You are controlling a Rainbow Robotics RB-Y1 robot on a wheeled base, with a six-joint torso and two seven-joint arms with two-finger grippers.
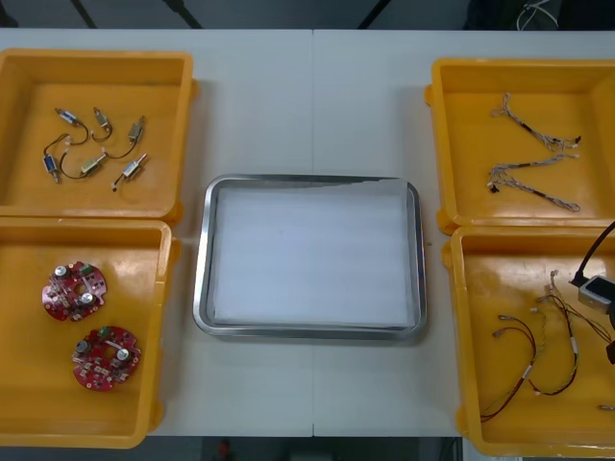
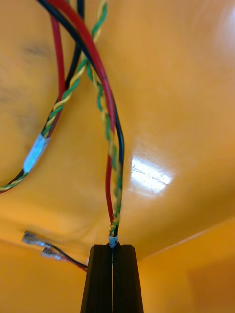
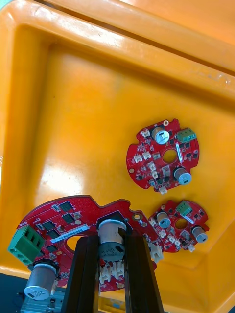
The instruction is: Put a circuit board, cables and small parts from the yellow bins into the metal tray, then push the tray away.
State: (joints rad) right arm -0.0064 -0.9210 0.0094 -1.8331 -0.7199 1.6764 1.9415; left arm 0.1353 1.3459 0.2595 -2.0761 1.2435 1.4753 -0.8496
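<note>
Left hand is pinching a round red circuit board by its silver can, over the near-left yellow plastic bin. Right hand is squeezed onto a twisted red-black-yellow cable in the near-right yellow bin. The shiny metal tray sits between the bins, so it's inward for both. The cable's far end is cut off.

On the right gripper, two black fingers are seen, squared and grooved lengthwise. The same matte black bars are shown on the left gripper. At the front view's right edge, a grey housing is spotted, trailed by a curved black lead.
</note>
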